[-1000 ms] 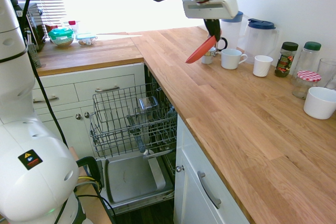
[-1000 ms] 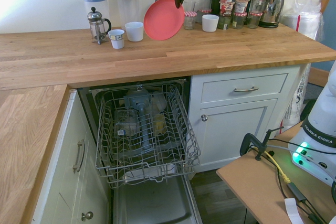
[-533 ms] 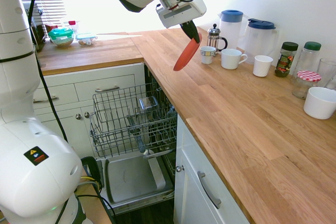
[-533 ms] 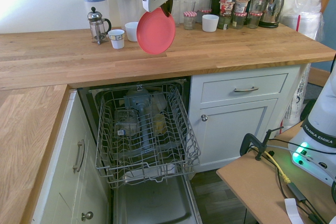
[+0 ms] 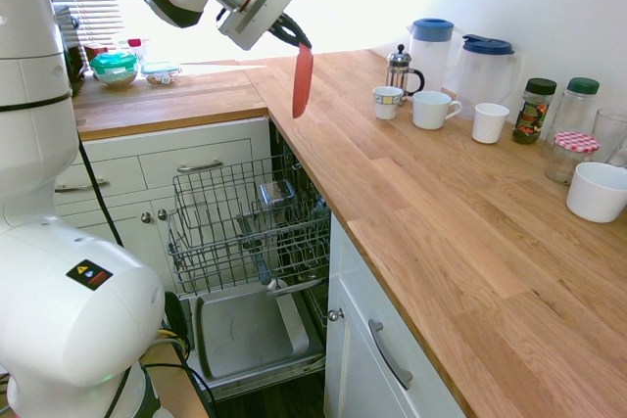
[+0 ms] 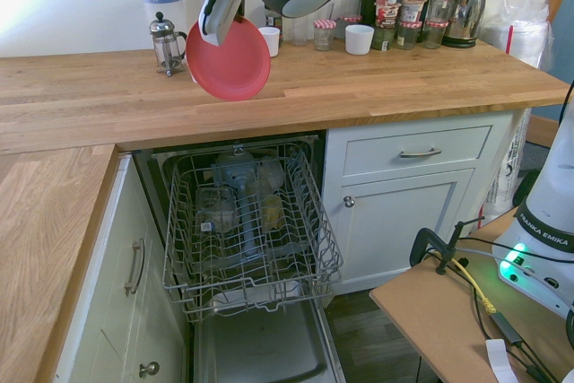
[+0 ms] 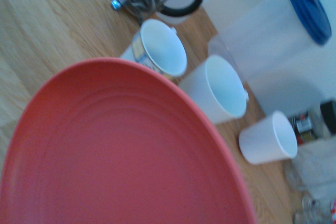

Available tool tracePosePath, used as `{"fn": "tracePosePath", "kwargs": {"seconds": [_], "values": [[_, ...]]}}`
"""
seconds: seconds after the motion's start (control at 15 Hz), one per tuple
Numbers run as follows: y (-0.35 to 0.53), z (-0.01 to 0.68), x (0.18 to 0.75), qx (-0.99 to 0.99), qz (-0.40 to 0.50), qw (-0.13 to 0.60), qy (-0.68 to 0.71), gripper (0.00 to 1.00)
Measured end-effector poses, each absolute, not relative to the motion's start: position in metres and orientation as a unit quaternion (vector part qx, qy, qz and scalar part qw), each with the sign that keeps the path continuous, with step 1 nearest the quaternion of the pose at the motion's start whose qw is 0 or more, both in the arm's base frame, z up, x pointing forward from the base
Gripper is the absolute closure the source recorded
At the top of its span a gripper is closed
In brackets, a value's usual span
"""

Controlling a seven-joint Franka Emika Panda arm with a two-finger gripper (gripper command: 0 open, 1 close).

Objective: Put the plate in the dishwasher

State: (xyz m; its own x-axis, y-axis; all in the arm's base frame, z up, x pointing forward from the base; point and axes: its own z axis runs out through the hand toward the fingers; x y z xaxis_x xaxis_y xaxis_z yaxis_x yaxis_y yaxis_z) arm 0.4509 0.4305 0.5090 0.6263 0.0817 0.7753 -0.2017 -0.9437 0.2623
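Note:
The coral-pink plate (image 5: 302, 80) hangs on edge in the air above the wooden counter's corner, gripped at its top rim by my gripper (image 5: 291, 34), which is shut on it. From the opposite side the plate (image 6: 230, 59) shows its round face, with the gripper (image 6: 213, 24) at its upper left rim. Up close, the plate (image 7: 115, 150) fills most of the wrist view. Below it the dishwasher (image 5: 250, 271) stands open, its grey wire rack (image 6: 247, 221) pulled out over the lowered door (image 5: 245, 330).
Mugs (image 5: 432, 109), a French press (image 5: 400, 68) and two jugs (image 5: 484, 68) line the counter's back. A white bowl (image 5: 596, 191) and jars (image 6: 395, 15) stand further along, and a kettle (image 6: 466, 11) too. White drawers (image 6: 417, 154) flank the dishwasher.
The arm has swung the plate away from the mugs toward the counter's corner above the dishwasher, turning it more upright. The grip stayed shut.

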Motion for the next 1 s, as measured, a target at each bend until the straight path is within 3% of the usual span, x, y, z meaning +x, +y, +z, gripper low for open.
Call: {"fn": "tracePosePath", "kwargs": {"seconds": [0.2,0.53,1.0], "values": [[0.475,0.487,0.412,0.870,0.457,0.175,0.057,1.00],[0.496,0.437,0.408,0.836,0.468,0.211,0.192,1.00],[0.506,0.403,0.374,0.830,0.450,0.221,0.244,1.00]]}}
